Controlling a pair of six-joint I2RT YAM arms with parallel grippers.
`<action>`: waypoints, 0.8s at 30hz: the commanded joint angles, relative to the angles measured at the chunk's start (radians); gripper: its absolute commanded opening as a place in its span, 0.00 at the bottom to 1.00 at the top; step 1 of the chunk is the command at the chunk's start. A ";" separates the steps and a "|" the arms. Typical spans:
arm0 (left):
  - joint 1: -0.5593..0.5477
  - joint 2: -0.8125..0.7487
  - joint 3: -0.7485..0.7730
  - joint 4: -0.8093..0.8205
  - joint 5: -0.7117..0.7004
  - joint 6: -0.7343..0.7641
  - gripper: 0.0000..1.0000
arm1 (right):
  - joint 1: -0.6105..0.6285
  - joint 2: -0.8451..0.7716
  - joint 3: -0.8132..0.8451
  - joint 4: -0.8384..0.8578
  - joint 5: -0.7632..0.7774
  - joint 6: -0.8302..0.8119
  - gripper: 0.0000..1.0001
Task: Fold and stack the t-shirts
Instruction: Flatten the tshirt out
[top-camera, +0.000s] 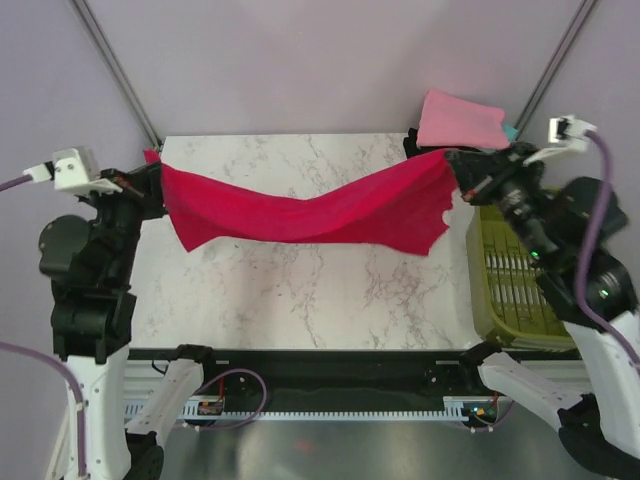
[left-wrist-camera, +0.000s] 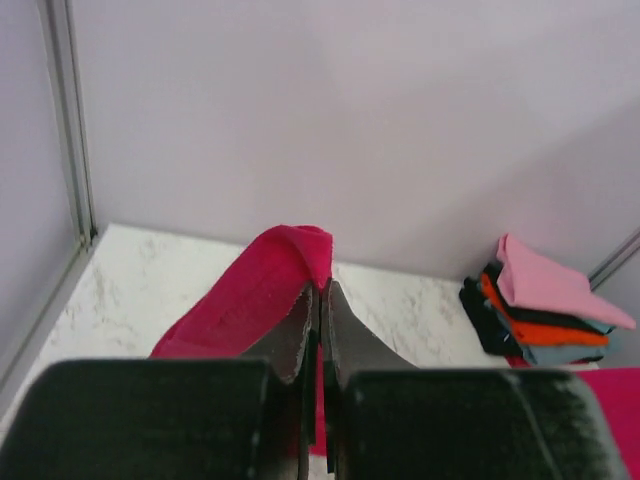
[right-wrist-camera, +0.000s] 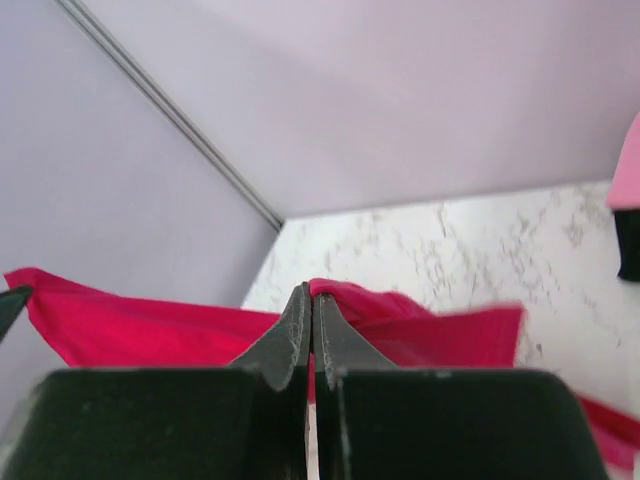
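- The left gripper is clenched on 1 end of the crimson t-shirt; the right gripper is clenched on the opposite end.
- The 2 grippers hold the garment stretched and sagging above the table, probably to spread it flat before folding.
- Which edge each gripper pinches (hem, shoulder or sleeve) cannot be determined; the cloth is bunched.
- The folded stack, pink on top, sits at the far right corner, close behind the right gripper.
- The olive basket stands at the table's right edge; both items restrict lowering on that side.
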 joint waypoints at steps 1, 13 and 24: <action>0.004 -0.064 0.078 0.078 0.008 0.119 0.02 | 0.004 -0.077 0.124 -0.150 0.078 -0.035 0.00; 0.004 0.083 0.272 0.049 0.005 0.229 0.02 | 0.002 0.126 0.501 -0.227 0.156 -0.126 0.00; 0.148 0.936 0.610 -0.430 0.051 0.183 0.71 | -0.222 1.164 1.121 -0.514 -0.079 -0.078 0.98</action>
